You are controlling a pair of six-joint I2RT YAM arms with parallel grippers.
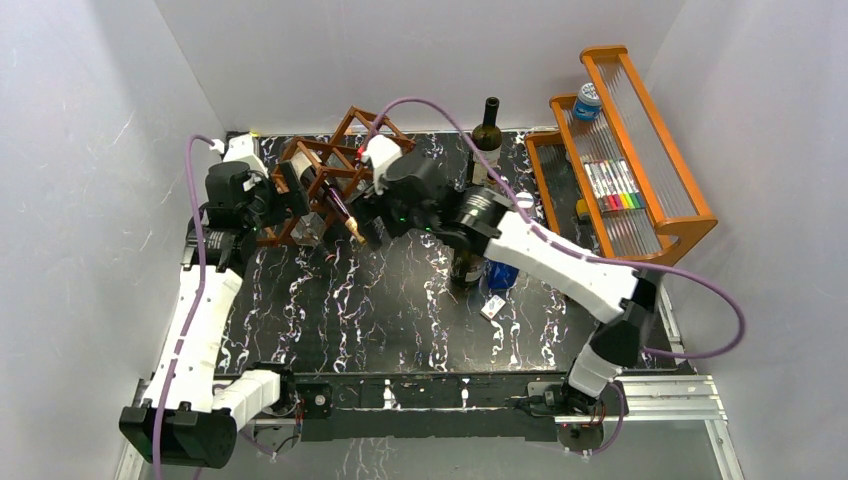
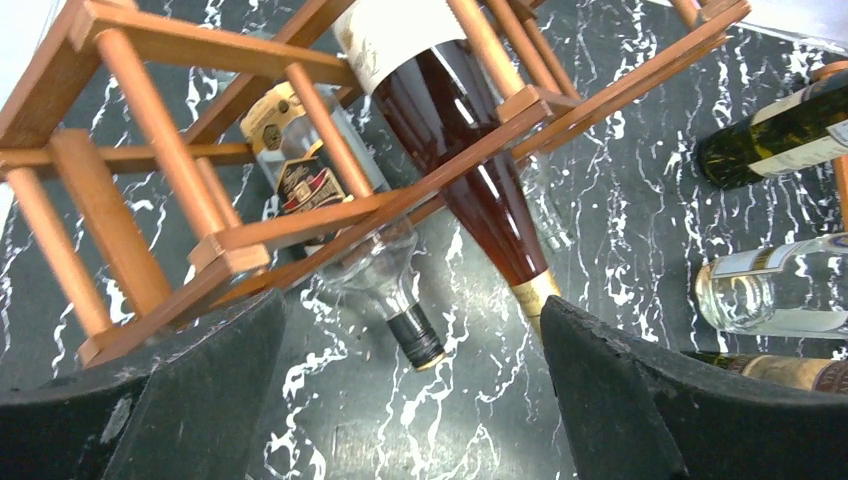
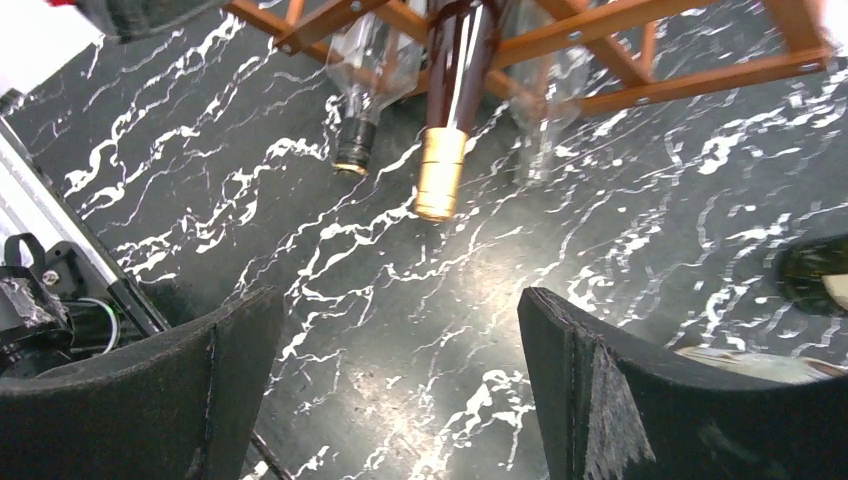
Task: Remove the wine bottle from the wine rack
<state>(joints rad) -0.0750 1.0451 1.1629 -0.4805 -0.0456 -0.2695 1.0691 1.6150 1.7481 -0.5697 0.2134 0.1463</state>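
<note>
The wine bottle lies in the wine rack, slid through one of its square cells with the neck slanting down and out toward the desk. Its glass is smooth and dark red. It has a pale label whose top is cut off by the edge of my left wrist view. The gold foil cap reaches the upper edge of one of my left fingers; whether they touch I cannot tell. From above, most of the bottle shows between my own two wrists.

The rack is a lattice of thin reddish-brown wooden bars, some round dowels, some flat strips. Beside the wine bottle a clear glass bottle with a black cap and a dark label lies in a lower cell. A second clear bottle behind it is only a blur of glints.

My left jaws stand wide apart with nothing in hold, the black fingers rough and scuffed, framing the end of the bottle's neck. My right jaws are spread just as wide, also empty, over the desk just short of the gold cap.

The desk is glossy black with white marble veins. A dark green bottle stands upright at the back, and a second standing bottle is half hidden under my right arm. On the right an orange wooden shelf with ribbed clear panels holds a row of coloured markers, too small to read.
</note>
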